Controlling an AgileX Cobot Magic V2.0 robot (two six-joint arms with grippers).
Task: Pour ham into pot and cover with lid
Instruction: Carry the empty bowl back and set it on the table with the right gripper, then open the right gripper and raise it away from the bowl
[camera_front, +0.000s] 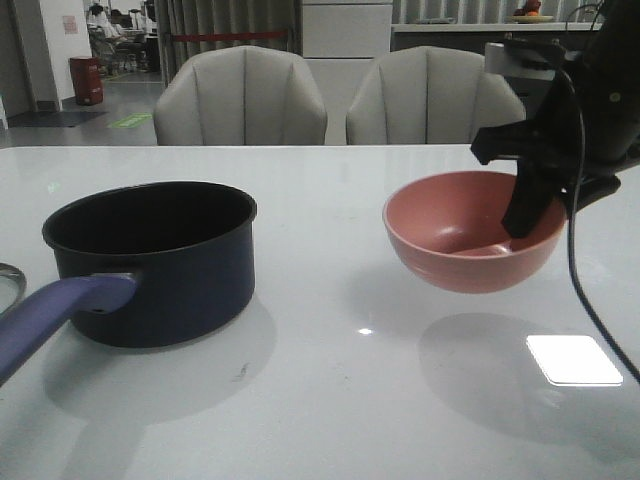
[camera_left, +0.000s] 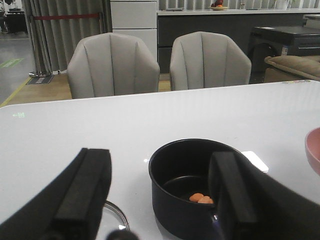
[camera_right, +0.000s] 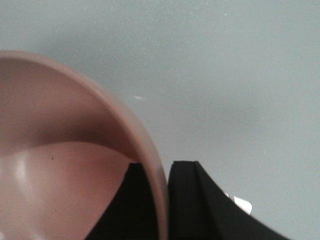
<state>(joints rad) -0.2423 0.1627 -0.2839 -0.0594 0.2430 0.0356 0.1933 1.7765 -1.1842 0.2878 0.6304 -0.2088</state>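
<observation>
Right jaws (camera_front: 527, 212): closed on the rim of the round pink bowl (camera_front: 460, 245), one finger (camera_right: 120, 205) inside the wall, the other outside. The bowl hangs clear of the glossy white surface (camera_front: 330, 400), its shadow lying below it. No contents can be seen in the visible part of the bowl interior.

Left jaws (camera_left: 160, 200): open, with nothing between the two black pads (camera_left: 85, 192). They hover above the surface.

Dark navy saucepan with black inside (camera_front: 155, 260): stands upright on the surface, just beyond the left jaws and well apart from the right jaws and bowl. Its long purplish-blue handle (camera_front: 55, 315) points toward the near edge.

Orange-pink ham chunks (camera_left: 201, 198): lie on the pot floor.

Round glass lid with steel rim (camera_left: 116, 222): only an arc shows, flat on the surface directly below the left jaws, beside the pot.
</observation>
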